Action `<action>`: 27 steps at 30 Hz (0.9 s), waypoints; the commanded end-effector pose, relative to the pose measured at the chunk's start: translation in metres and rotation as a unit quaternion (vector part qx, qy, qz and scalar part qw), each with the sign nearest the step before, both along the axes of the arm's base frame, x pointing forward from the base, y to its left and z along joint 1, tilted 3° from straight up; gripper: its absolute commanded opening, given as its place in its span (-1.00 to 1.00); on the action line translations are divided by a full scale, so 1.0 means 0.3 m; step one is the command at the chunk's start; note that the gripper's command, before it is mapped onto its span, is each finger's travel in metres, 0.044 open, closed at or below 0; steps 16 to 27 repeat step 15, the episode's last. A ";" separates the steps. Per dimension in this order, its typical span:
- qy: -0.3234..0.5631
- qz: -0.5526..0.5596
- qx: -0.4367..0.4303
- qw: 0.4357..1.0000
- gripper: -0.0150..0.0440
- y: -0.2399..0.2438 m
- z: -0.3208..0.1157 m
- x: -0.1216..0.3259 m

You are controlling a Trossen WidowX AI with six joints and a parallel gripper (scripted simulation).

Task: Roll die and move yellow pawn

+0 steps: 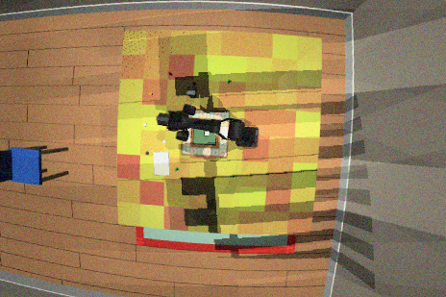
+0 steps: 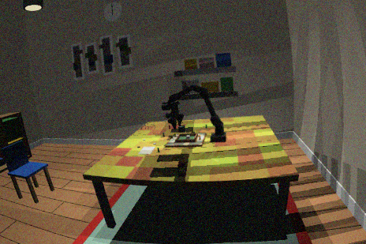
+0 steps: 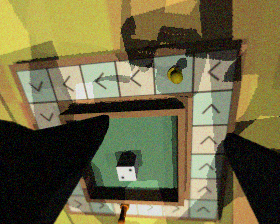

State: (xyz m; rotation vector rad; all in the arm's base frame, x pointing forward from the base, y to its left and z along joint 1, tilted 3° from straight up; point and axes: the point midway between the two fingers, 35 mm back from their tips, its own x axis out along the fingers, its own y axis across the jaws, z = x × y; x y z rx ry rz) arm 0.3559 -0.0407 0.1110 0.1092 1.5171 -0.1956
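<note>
The jaws stand wide open, holding nothing; the yellow pawn (image 3: 175,75) stands on the board's track (image 3: 134,78), beyond the fingertips, apart from both.

arm (image 1: 204,124) (image 2: 207,101): matte black | joints: chunky, blocky | claw (image 1: 185,123) (image 2: 177,124) (image 3: 165,129): black, tapered fingers

Table (image 1: 284,155) (image 2: 237,159): top patterned in yellow, orange, green and red squares, crossed by shadows. Carried directly on it: one game board (image 1: 190,151) (image 2: 169,144) (image 3: 204,102), arrow-marked, at the centre of the top view; one white rectangular item (image 1: 161,163) (image 2: 147,150), lower left of the board there; one small green item (image 1: 177,169) (image 2: 158,150), just beside the white one. Small dark specks are scattered at the table's upper left.
</note>
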 end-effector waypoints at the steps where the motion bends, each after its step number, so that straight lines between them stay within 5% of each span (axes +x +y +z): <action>1: -0.002 0.027 0.001 1.000 1.00 0.075 0.093 -0.150; 8: 0.004 0.078 0.000 0.997 1.00 0.158 0.161 -0.451; 9: -0.007 0.058 0.000 0.998 1.00 0.130 0.154 -0.303; 27: -0.007 0.058 0.000 0.998 1.00 0.130 0.154 -0.303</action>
